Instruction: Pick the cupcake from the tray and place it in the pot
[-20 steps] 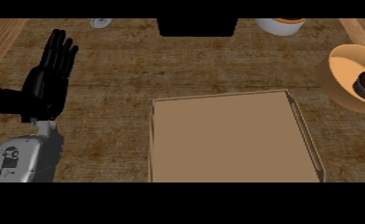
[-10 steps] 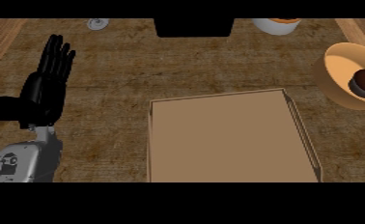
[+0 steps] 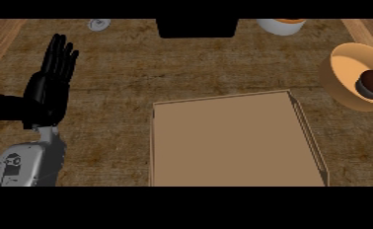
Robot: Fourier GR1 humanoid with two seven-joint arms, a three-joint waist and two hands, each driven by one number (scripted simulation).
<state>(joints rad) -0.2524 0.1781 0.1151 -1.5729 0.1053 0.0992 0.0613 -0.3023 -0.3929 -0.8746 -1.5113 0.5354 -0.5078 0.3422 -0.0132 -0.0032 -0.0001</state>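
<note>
Across the whole frame a brown wood-grain worktop (image 3: 131,65) is lying under everything else. In the lower middle and lower right, the tray (image 3: 233,141) is sitting flat on it, a plain tan rectangle with a thin raised rim, its near end running out of the picture's lower edge. At the left edge, the left hand (image 3: 50,87) is resting open, its black fingers straight and pointing toward the top of the frame, holding nothing and well apart from the tray; its grey forearm (image 3: 33,161) is coming in from the lower left corner. At the right edge, a little above the tray's far corner, the pot (image 3: 342,77) is standing, orange-tan and cut off by the frame, its opening showing. Inside it, against the right edge, the cupcake (image 3: 365,83) is sitting, only a dark rounded part of it showing. At the top middle a black block (image 3: 197,27) is lying on the worktop. In the upper right, a white cup (image 3: 280,26) with an orange top is standing, partly cut off. In the upper left, a small grey round thing (image 3: 98,23) is lying, too small to tell apart. The right hand is not showing anywhere.
</note>
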